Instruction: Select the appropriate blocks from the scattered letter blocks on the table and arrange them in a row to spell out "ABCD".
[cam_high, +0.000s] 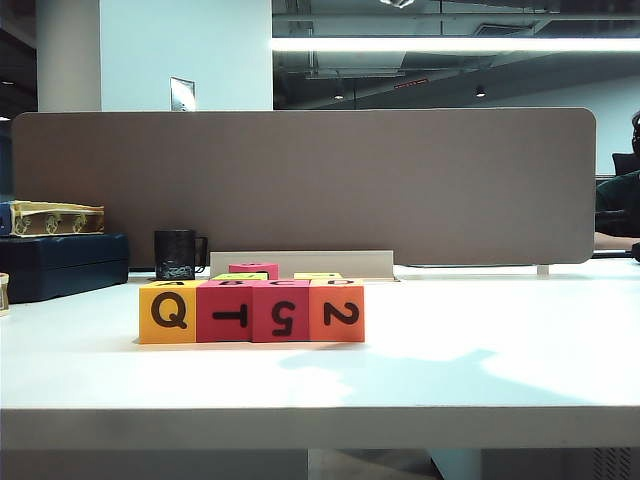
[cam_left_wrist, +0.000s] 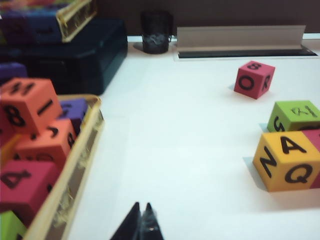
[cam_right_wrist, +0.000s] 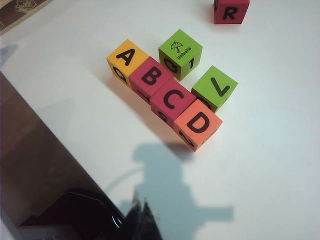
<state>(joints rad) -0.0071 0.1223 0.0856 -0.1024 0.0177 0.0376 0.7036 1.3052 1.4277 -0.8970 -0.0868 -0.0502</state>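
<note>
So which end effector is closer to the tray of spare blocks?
Left. The left end effector is right beside the tray rim; the right end effector is far off, beyond the ABCD row.

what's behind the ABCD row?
Two green blocks, one with an umbrella and one marked L, stand just behind the row of four blocks. A magenta block sits further back, apart. From the front the row mostly hides them.

Grey-brown partition panel (cam_high: 300, 185) spans behind white bench (cam_high: 320, 385). Dark ceiling at upper right, long fluorescent strip light (cam_high: 455, 45) lit. Pale wall (cam_high: 185, 55) and column (cam_high: 68, 55) at upper left.
</note>
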